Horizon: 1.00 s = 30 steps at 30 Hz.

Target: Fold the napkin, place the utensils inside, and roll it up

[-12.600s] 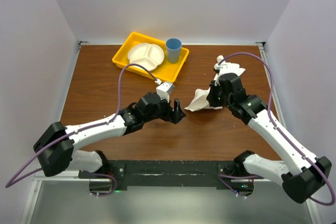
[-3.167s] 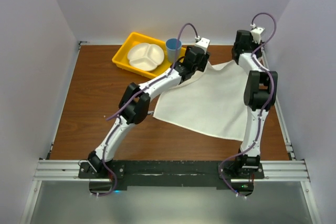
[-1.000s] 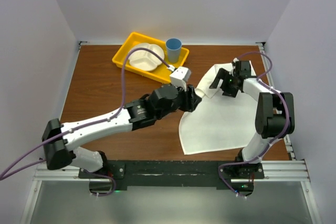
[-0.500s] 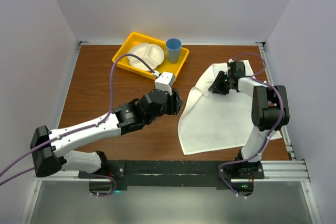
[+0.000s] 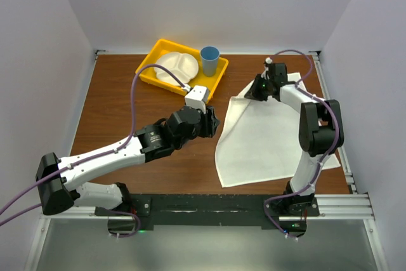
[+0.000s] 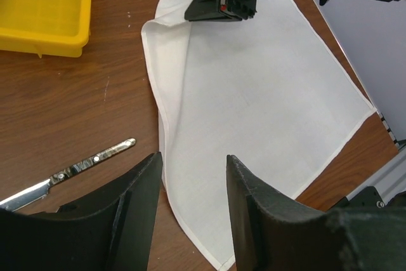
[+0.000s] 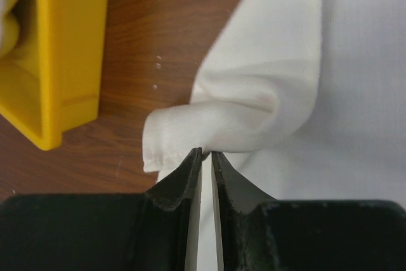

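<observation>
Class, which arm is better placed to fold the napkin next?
Right: the right gripper pinches a far corner of the napkin. The left gripper hangs open, empty, beside its edge near the knife.

A yellow tray [image 5: 216, 82] sits at the upper centre of the brown wooden table [image 5: 120, 112], holding a white divided plate [image 5: 171, 68] and an upright blue cup [image 5: 210, 61].

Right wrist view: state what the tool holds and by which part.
The right tool pinches the napkin by a bunched fold at its corner nearest the yellow tray.
</observation>
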### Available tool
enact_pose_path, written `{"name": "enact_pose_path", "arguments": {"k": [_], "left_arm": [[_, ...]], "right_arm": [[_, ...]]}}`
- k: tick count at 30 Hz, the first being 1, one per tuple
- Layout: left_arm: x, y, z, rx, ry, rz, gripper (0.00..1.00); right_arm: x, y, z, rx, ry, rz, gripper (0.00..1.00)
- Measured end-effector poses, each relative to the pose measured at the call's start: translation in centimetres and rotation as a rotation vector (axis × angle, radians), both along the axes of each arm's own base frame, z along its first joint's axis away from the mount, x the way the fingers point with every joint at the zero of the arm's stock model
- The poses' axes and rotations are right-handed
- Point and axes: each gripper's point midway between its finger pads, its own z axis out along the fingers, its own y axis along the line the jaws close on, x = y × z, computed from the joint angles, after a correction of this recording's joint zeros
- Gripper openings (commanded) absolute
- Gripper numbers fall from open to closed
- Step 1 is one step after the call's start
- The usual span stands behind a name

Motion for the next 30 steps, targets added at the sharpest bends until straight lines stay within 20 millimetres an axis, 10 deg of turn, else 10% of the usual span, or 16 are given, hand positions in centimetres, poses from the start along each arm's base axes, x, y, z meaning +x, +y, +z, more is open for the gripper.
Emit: {"name": "enact_pose_path", "arguments": {"k": [4,9,13,19,23,26,30], "left_arm": [[0.2,0.1,0.0,0.000,0.000,0.005,0.49],[0.3,0.2,-0.1,0.003,0.000,0.012,0.49],[0.5,0.0,-1.0,0.025,0.009,0.017,0.49],[1.6,-2.4,-7.2,0.182,0.088,-0.013,0.46],[2.4,-5.4,-12.4,0.293,0.150,-0.067,0.41],[2.9,-7.9,-14.9,0.333,0.170,-0.099,0.41],[3.3,-10.7,-16.3,0.338,0.166,-0.123,0.41]], "right_arm": [[3.1,3.2,2.3,0.025,-0.075,0.065,0.17],[6.9,7.8,3.8,0.106,-0.133,0.178,0.56],[6.5,7.6,4.4,0.068,-0.116,0.192,0.72],[6.6,0.4,6.5,-0.141,-0.114,0.010,0.71],[6.6,-8.1,7.2,-0.245,-0.101,-0.192,0.59],[6.5,-12.8,5.8,-0.330,-0.056,-0.298,0.55],[5.7,-14.3,2.0,-0.443,0.035,-0.324,0.57]]}}
